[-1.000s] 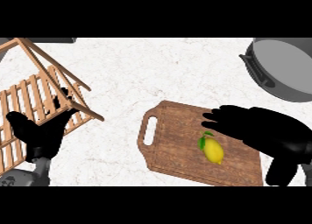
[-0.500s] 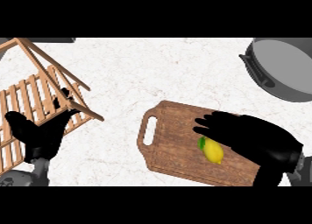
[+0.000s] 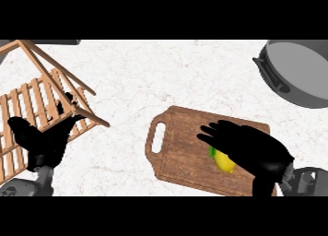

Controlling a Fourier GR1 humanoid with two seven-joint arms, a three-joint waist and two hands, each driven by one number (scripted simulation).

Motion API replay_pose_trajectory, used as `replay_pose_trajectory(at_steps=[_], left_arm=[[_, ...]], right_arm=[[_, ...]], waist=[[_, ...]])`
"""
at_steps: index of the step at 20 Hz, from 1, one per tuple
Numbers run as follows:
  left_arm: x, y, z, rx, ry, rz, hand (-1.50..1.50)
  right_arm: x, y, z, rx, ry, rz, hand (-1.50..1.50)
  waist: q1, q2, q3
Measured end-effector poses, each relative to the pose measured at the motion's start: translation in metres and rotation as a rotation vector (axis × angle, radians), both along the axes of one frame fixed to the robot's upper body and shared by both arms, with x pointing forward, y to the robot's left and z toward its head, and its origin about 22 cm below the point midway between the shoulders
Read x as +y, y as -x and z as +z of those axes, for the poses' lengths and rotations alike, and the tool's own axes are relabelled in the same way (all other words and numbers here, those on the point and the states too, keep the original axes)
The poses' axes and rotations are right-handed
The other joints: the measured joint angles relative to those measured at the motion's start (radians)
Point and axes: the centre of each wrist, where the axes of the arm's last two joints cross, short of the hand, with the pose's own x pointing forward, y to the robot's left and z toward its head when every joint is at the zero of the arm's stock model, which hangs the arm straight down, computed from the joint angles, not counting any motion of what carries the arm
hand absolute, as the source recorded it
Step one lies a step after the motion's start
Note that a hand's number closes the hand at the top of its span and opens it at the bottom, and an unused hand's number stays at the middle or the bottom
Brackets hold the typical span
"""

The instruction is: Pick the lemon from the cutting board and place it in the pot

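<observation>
1. A small yellow lemon with a bit of green at one end lies on the brown wooden cutting board with a handle hole, on the white speckled bench.
2. The black right hand is right over the lemon and hides its upper right part. The lemon's lower left part shows below the fingers.
3. The right hand's fingers are spread and bent a little, pointing up and to the left. I can't tell if they touch the lemon yet, and they aren't closed around it.
4. The lemon's long side seems to run from upper left to lower right, with the green end up.
5. The black left hand rests open, fingers up, by the slatted wooden rack at the left, well apart from the lemon. So the right hand is the near one.
6. The big round grey metal pot sits at the top right, up and to the right of the board. I think the hand needs to close on the lemon next.
</observation>
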Motion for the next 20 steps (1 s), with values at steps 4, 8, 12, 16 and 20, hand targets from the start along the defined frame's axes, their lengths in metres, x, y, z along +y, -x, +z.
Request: replay_pose_trajectory(at_steps=[4,8,12,16,20], left_arm=[[0.000,-0.001,0.000,0.005,0.001,-0.006,0.00],[0.000,-0.001,0.001,0.008,0.007,-0.014,0.00],[-0.001,-0.001,0.001,0.005,0.004,0.001,0.00],[-0.001,-0.001,0.002,0.008,0.006,-0.008,0.00],[-0.002,-0.001,0.000,0.000,0.000,-0.002,0.00]], right_arm=[[0.005,-0.002,-0.013,-0.005,0.037,0.009,-1.50],[0.013,-0.006,-0.022,-0.016,0.091,0.011,-1.50],[0.015,-0.010,-0.034,-0.021,0.151,-0.002,-1.50],[0.012,-0.018,-0.042,-0.026,0.175,-0.007,-1.50],[0.018,-0.024,-0.053,-0.018,0.194,-0.010,-1.50]], waist=[[0.001,0.000,0.000],[0.003,0.001,-0.001],[0.003,0.001,-0.001],[0.003,0.002,-0.001],[0.004,0.001,0.001]])
